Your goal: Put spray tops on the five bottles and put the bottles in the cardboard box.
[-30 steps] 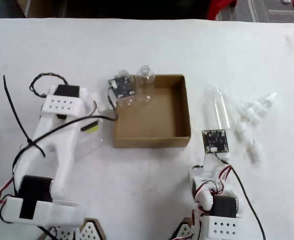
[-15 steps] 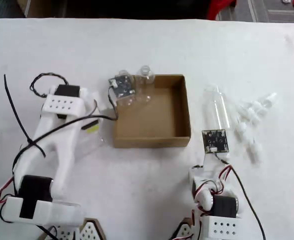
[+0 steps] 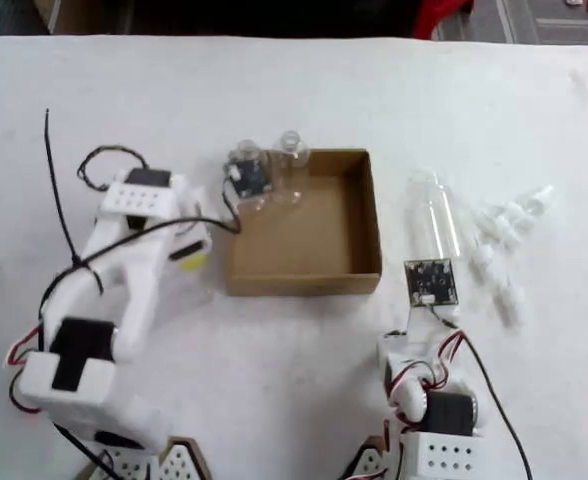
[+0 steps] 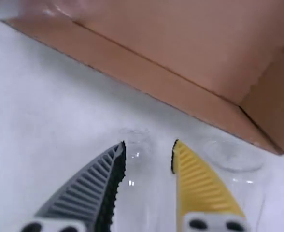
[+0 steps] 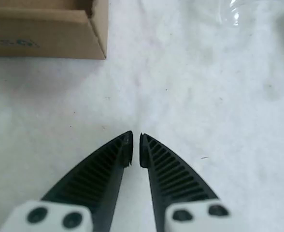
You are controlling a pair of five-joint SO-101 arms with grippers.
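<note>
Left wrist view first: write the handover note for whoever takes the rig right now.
Left gripper: open, empty, above a clear bottle just outside the cardboard box; second bottle beside it.
Right gripper: shut, empty, over the table.
A lying bottle sits right of the box, spray tops beyond it.
Done: no bottle seen capped.
Left: cap the bottles, load the box.

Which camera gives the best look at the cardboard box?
The high view: the whole cardboard box, open top and all four walls. The left wrist view catches part of it close up, the right wrist view just a corner.
</note>
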